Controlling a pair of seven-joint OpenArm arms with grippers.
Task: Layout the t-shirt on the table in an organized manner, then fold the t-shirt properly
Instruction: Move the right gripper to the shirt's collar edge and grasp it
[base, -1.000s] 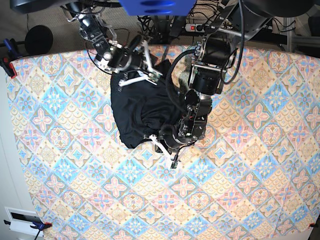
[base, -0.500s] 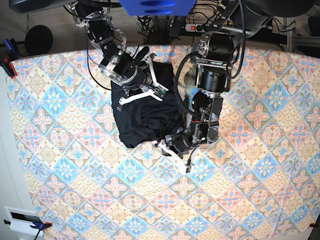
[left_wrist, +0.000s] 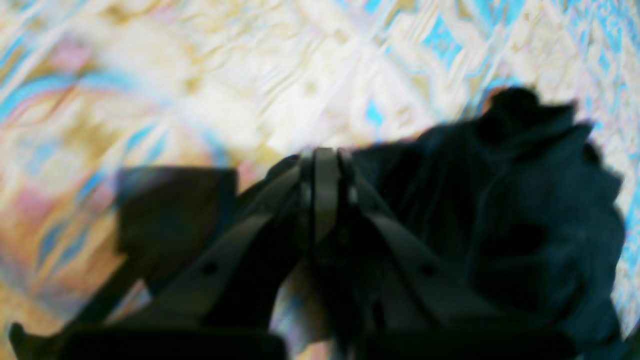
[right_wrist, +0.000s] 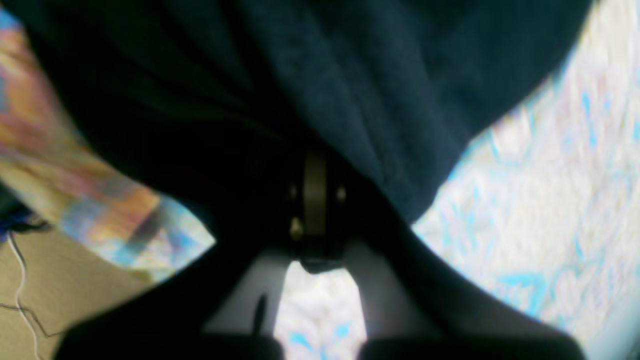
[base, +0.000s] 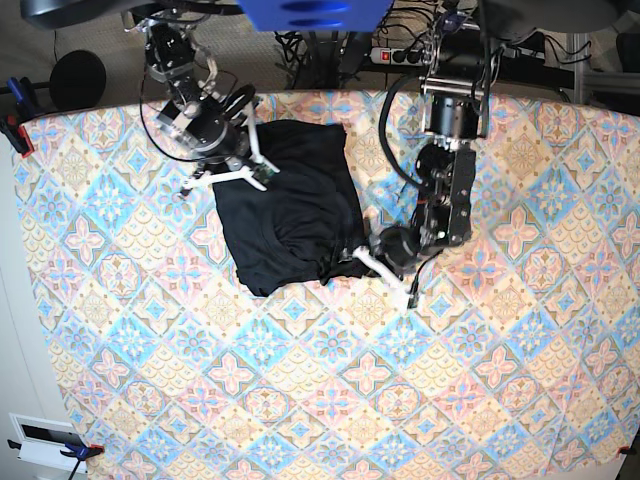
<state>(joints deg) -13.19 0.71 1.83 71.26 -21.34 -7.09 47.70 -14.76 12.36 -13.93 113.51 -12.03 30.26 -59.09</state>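
The black t-shirt (base: 290, 205) lies partly spread on the patterned table (base: 500, 380), in the upper middle of the base view. My right gripper (base: 263, 178) is shut on the shirt's upper left part. In the right wrist view the fabric (right_wrist: 350, 75) drapes over that gripper (right_wrist: 314, 185). My left gripper (base: 350, 253) is shut on the shirt's lower right corner. The blurred left wrist view shows this gripper (left_wrist: 325, 160) closed, with bunched shirt (left_wrist: 525, 210) at its right.
The table's far edge runs close behind both arms, and beyond it lie floor cables and a power strip (base: 400, 55). A red-and-blue clamp (base: 15, 125) grips the left edge. A white box (base: 40, 440) sits at the bottom left corner.
The right gripper has pulled the shirt's top edge left and toward the table's far edge. The left gripper has dragged the lower corner to the right. The shirt now lies wider and flatter.
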